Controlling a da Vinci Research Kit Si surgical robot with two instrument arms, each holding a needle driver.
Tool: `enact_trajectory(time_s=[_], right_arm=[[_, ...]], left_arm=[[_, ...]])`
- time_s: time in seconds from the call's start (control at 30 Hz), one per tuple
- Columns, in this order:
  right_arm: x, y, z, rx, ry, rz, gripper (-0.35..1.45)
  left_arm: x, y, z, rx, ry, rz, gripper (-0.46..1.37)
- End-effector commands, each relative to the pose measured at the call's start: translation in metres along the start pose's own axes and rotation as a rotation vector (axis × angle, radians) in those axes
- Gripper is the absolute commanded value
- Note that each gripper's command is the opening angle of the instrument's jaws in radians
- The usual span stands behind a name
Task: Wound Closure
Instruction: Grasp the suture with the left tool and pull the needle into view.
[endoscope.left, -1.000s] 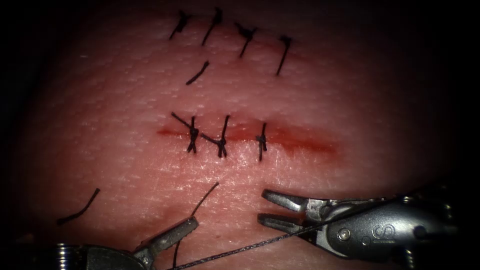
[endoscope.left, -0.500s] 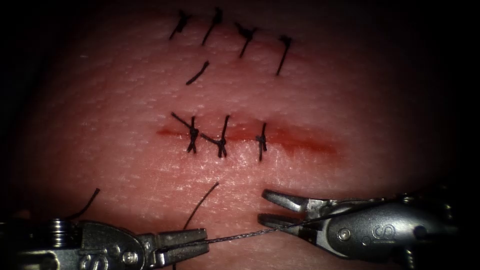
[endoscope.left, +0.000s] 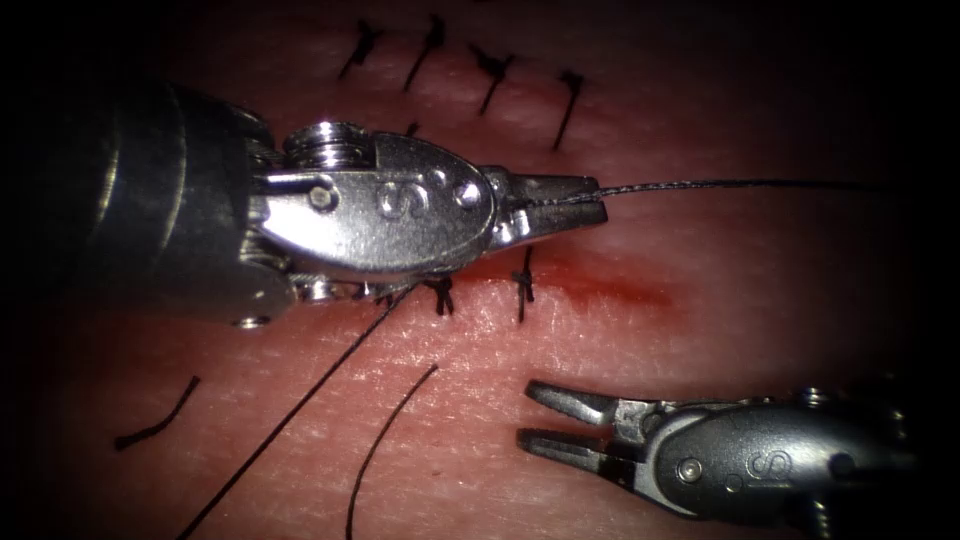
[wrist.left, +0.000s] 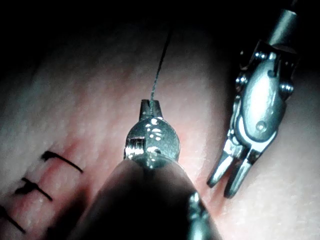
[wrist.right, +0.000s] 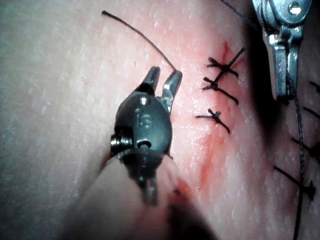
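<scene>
- my left tool (endoscope.left: 580, 200) over the cut (endoscope.left: 600, 288), jaws clamped on the thread (endoscope.left: 720, 184), which runs off to the right
- tissue (endoscope.left: 760, 300) has three stitches (endoscope.left: 523, 283) across the cut, right part unstitched
- my right tool (endoscope.left: 545, 418) below the cut, jaws apart, holding nothing
- needle: can't tell where

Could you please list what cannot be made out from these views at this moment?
- Needle: the thread held in the left tool runs off the endoscope view's right edge, so what is on its end is cut off.
- Left end of the cut: the left tool's body covers it and its stitches in the endoscope view.
- Right tool, jaws open, empty: its shaft is lost in darkness.
</scene>
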Motion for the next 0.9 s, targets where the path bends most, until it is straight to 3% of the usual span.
enact_trajectory(time_s=[0.03, 0.33, 0.53, 0.9], right_arm=[[0.0000, 0.0000, 0.0000, 0.000, 0.001, -0.001, -0.03], [0.0000, -0.0002, 0.0000, 0.003, -0.001, -0.001, -0.03], [0.0000, -0.0003, 0.0000, 0.003, 0.000, -0.002, -0.04], [-0.0001, -0.0004, 0.0001, 0.004, -0.002, -0.004, -0.05]], left_arm=[[0.0004, -0.0004, 0.0013, -0.027, 0.018, -0.009, -0.35], [0.0044, -0.0044, 0.0098, -0.062, 0.090, 0.078, -0.35], [0.0070, -0.0079, 0.0151, -0.038, 0.163, 0.198, -0.35], [0.0115, -0.0136, 0.0246, 0.031, 0.199, 0.254, -0.35]])
